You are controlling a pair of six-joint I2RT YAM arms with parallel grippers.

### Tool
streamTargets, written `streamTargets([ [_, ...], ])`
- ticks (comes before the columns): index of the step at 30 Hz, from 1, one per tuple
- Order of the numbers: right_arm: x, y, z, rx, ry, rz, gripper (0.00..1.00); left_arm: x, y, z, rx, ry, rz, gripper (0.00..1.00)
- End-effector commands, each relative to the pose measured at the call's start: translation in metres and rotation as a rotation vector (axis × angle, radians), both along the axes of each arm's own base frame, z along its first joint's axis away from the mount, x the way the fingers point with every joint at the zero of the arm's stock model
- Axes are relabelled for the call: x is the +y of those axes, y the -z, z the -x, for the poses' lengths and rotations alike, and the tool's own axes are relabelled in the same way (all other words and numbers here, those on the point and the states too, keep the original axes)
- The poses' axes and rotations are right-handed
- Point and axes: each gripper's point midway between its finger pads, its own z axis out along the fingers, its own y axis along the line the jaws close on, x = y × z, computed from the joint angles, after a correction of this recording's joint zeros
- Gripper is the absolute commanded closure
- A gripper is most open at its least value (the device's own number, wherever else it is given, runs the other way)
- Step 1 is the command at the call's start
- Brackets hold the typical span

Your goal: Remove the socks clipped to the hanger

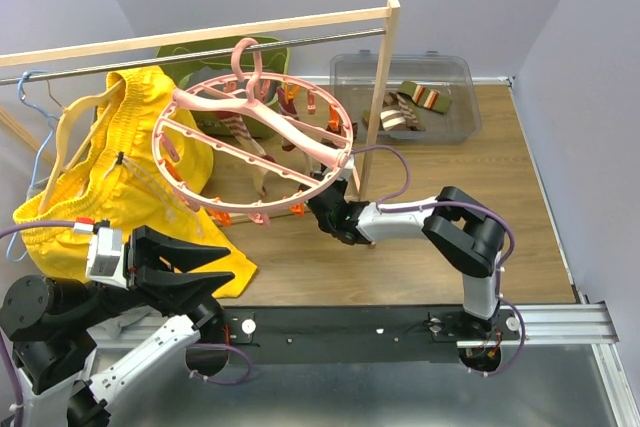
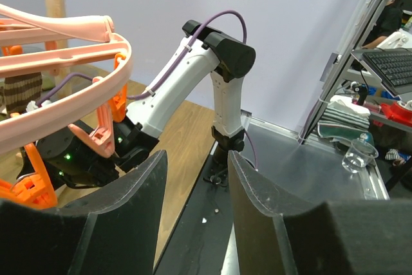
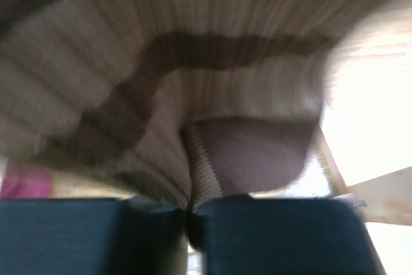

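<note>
Between the right jaws, under the hanger (image 1: 250, 127) rim: striped sock (image 3: 225, 43) pinched, jaws narrowed onto its fabric | left jaws: half-spread, empty, well aside | step: apparently unclipping this sock | next: likely a steady downward pull.

The round plastic hanger (image 1: 270, 122) is showing pale pink, its small clips (image 2: 26, 188) orange and pink; the ribbed knit sock (image 3: 212, 37) is wearing beige with dark stripes.
</note>
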Motion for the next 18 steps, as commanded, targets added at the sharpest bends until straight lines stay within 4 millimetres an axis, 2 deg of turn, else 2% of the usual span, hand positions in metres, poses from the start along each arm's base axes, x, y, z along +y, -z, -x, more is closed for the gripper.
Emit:
streamTargets([
  [1,0.003,-0.002,0.011,-0.006,-0.059,0.03,0.98,-0.002,0.003,0.002,-0.005,0.02,-0.016,0.48],
  [6,0.009,-0.025,0.035,-0.009,-0.129,0.03,0.99,-0.004,0.004,0.002,-0.006,0.028,-0.014,0.48],
  [8,0.008,-0.023,0.05,0.027,-0.165,0.052,0.99,-0.005,0.004,0.002,-0.003,0.034,-0.01,0.48],
  [9,0.009,-0.036,0.057,0.024,-0.184,0.027,0.99,-0.006,0.004,0.002,-0.003,0.034,-0.008,0.48],
  [12,0.003,-0.039,0.082,0.056,-0.244,0.05,0.99,-0.007,0.002,0.002,0.0,0.042,-0.003,0.48],
  [13,0.0,-0.053,0.088,0.044,-0.273,0.042,0.99,-0.007,0.002,0.003,-0.003,0.045,-0.001,0.48],
  [14,0.002,-0.059,0.098,0.044,-0.312,0.037,0.99,-0.008,0.002,0.001,0.001,0.043,-0.002,0.48],
  [15,0.0,-0.053,0.107,0.064,-0.36,0.046,0.99,-0.007,0.0,0.002,0.001,0.042,0.002,0.48],
  [16,-0.005,-0.07,0.115,0.047,-0.391,0.02,0.99,-0.006,-0.002,0.003,0.003,0.04,0.006,0.48],
  [18,-0.011,-0.067,0.132,0.074,-0.46,0.002,0.99,-0.004,-0.006,0.005,-0.007,0.043,0.016,0.48],
])
